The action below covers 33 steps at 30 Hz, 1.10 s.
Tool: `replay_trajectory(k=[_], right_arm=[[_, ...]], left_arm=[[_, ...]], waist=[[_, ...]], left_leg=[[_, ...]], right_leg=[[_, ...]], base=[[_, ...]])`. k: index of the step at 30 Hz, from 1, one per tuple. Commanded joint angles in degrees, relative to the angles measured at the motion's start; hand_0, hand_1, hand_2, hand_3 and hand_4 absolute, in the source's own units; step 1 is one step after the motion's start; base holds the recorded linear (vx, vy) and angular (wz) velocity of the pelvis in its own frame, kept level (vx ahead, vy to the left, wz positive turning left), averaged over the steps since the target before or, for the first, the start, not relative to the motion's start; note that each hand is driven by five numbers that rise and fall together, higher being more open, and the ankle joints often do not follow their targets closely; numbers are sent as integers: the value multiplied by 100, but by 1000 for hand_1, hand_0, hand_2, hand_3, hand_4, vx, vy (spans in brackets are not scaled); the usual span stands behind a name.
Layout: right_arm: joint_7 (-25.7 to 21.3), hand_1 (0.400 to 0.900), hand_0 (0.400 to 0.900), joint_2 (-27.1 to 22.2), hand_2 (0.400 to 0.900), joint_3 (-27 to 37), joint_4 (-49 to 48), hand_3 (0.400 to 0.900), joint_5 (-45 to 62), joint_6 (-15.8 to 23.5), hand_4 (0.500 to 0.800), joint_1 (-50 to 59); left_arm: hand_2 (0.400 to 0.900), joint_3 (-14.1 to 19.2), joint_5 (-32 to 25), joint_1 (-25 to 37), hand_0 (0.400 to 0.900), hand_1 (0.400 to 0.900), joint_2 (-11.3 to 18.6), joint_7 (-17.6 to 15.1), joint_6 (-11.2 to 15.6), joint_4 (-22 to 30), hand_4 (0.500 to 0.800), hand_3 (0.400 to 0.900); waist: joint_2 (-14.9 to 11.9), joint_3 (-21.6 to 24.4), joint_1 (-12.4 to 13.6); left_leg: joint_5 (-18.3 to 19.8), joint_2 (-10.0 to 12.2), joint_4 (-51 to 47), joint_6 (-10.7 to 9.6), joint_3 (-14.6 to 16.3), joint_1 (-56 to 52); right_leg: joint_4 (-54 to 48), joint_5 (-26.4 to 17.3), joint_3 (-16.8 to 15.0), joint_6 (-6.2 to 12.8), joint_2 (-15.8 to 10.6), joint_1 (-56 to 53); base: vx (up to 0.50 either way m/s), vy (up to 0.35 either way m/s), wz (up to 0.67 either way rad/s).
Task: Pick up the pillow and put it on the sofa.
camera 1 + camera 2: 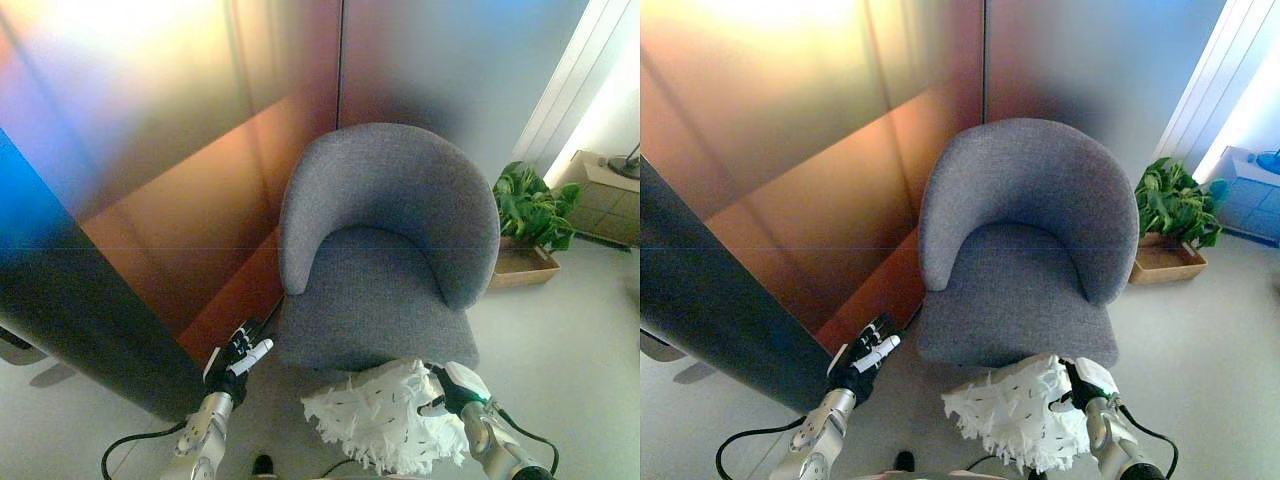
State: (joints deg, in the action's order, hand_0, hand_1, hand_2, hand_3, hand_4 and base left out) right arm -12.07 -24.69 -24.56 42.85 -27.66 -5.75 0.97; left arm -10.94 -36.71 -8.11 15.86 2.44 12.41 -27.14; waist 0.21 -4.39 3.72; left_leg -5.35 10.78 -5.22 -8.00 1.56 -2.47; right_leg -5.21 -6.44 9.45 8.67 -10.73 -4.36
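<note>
The shaggy white pillow [385, 415] sits just in front of the near edge of the grey sofa [385, 250] seat, below seat level. The right hand [455, 388] is open at its right side. The left hand [238, 358] hovers empty at the left, fingers loosely straight. Best to lift the pillow clear of the seat edge, carry it far enough over the cushion, then let go.

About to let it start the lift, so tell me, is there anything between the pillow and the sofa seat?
Nothing visible. The white pillow, not yet gripped by the right hand, sits just in front of the grey sofa, whose seat is bare. The left hand is off to the side, clear of the path.
</note>
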Motion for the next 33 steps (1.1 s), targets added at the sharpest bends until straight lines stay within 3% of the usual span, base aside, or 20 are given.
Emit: replay_trajectory(k=[1,5,16,33], right_arm=[[-269,900,900,-235,900,63,49,900,-42,126,800,643],[-273,900,900,-230,900,86,30,900,-9,143,800,623],[-321,900,900,-169,900,201,-53,900,440,236,800,532],[-875,900,900,-308,900,-161,991,900,1226,463,800,2022]], left_arm=[[900,105,-60,699,900,900,208,240,457,187,800,900],[900,155,-223,709,900,900,182,331,475,211,800,900],[900,189,-32,622,900,900,207,109,437,201,800,900],[900,-289,-301,1489,900,900,233,-280,781,235,800,900]], waist=[[-272,-13,182],[-273,-28,169],[-254,-127,154],[8,-1048,256]], left_leg=[[287,-21,22,121,6,-186],[295,-17,22,122,12,-185],[272,-6,22,115,-17,-143],[230,-85,125,122,-277,525]], right_leg=[[21,-55,10,332,-489,-3],[21,-52,3,334,-489,6],[48,-45,-43,326,-477,70],[188,-115,-202,288,-546,771]], base=[[0,0,0],[0,0,0],[0,0,0],[-110,6,1]])
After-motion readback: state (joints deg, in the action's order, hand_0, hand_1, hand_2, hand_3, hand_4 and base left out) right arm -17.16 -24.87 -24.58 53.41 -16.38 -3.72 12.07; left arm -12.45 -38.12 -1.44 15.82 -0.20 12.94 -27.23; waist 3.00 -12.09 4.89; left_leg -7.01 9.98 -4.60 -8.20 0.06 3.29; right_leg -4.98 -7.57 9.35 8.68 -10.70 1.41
